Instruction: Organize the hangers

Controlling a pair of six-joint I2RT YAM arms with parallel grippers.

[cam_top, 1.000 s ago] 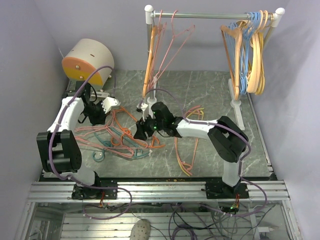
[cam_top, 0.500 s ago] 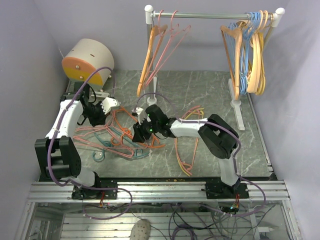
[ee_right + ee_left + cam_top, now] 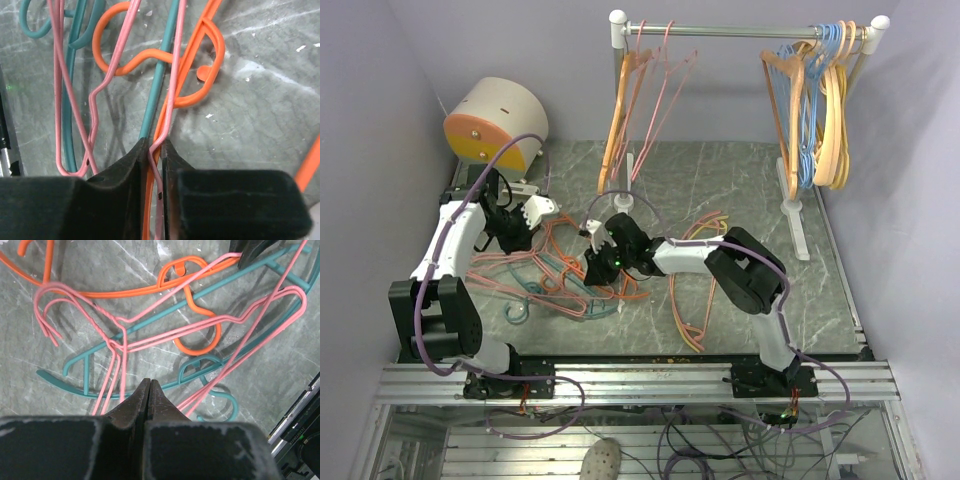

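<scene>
Right arm has swung left and lower since a second ago, and its jaws have drawn in; the orange and pink hangers (image 3: 628,105) at the left end of the rail (image 3: 740,32) now hang free of it.

- Right gripper (image 3: 154,146): down in the pile (image 3: 560,278) on the table (image 3: 720,185). Jaws nearly together, pinching a pink wire hanger (image 3: 169,95), which runs straight up between the fingertips. An orange hanger (image 3: 202,42) has one bar in the same gap, just beside the wire; cannot tell whether that bar is clamped too. A teal hanger (image 3: 159,75) passes just outside the left finger.
- Left gripper (image 3: 149,384): jaws fully closed on nothing, tips above the pile and apart from it.
- Materials: the pink ones are thin round wire with twisted necks; orange and teal are flat moulded plastic with broad curled hooks. All lie crossed and tangled.
- Table is grey-green marbled stone with white flecks.
- More loose hangers (image 3: 695,295) lie under the right forearm.
- Blue and tan bunch (image 3: 817,110) hangs at the far right of the rail.
</scene>
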